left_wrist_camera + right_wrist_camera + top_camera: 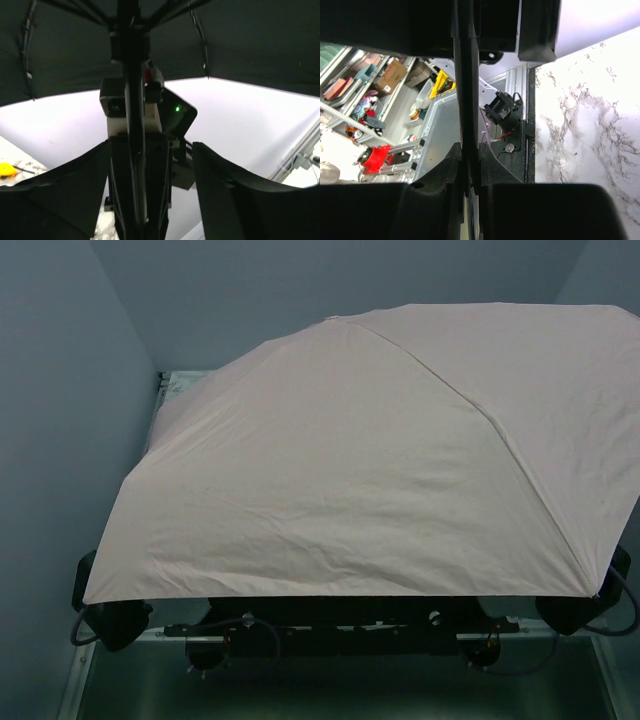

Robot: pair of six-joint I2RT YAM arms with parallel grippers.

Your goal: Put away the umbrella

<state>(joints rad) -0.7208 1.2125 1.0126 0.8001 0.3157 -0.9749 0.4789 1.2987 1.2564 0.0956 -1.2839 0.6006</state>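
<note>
Collapse step, umbrella (380,460) open: right gripper (470,170) clamps shaft (466,75), left gripper (150,150) spread around it; next, probably, left closes and folds umbrella.

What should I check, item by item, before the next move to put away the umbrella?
1. Grip of right pincer on the shaft: ok, shut on it.
2. Opening of left pincer: ok, open, one finger on each side of the shaft.
3. Folding of the umbrella: not ok, it is spread wide.
4. Top view of both pincers: not ok, the umbrella hides them.
5. Place for storing it: cannot tell, none in view.
</note>
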